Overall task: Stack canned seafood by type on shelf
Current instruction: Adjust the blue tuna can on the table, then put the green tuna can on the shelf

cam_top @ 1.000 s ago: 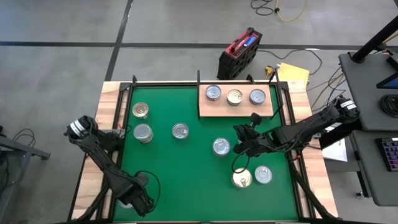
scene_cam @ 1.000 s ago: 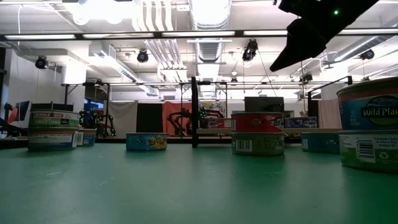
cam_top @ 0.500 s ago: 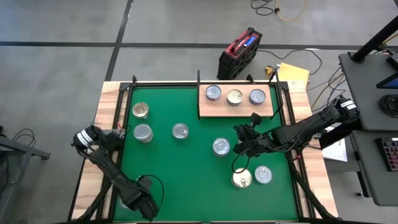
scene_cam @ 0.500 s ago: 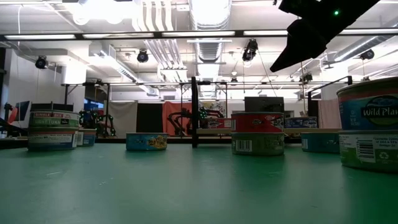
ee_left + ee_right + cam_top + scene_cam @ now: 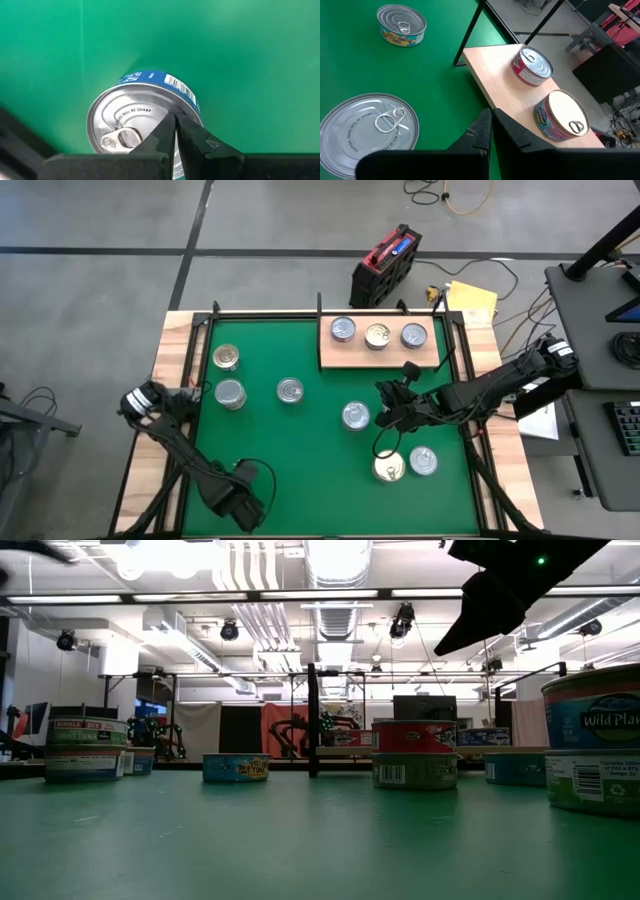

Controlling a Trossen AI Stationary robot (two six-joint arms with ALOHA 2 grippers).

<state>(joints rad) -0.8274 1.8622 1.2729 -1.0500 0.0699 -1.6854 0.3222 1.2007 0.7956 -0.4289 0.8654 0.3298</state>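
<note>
Green mat [image 5: 300,440] covers the tabletop from above. On it, the shelf [image 5: 330,360] lies at the far right edge with 3 cans [image 5: 377,335] in a row. 4 more cans sit at left and middle, 2 at near right. Left hand [image 5: 243,510], fingers pressed together, hovers at the near left. Right hand [image 5: 383,418], also closed, hangs beside the middle can [image 5: 355,416].

Low view: cans [image 5: 235,768] stand across the mat.

Left wrist: closed fingertips [image 5: 172,131] above a blue-sided can [image 5: 140,120].

Right wrist: shelf [image 5: 505,95] holds 2 visible cans.
</note>
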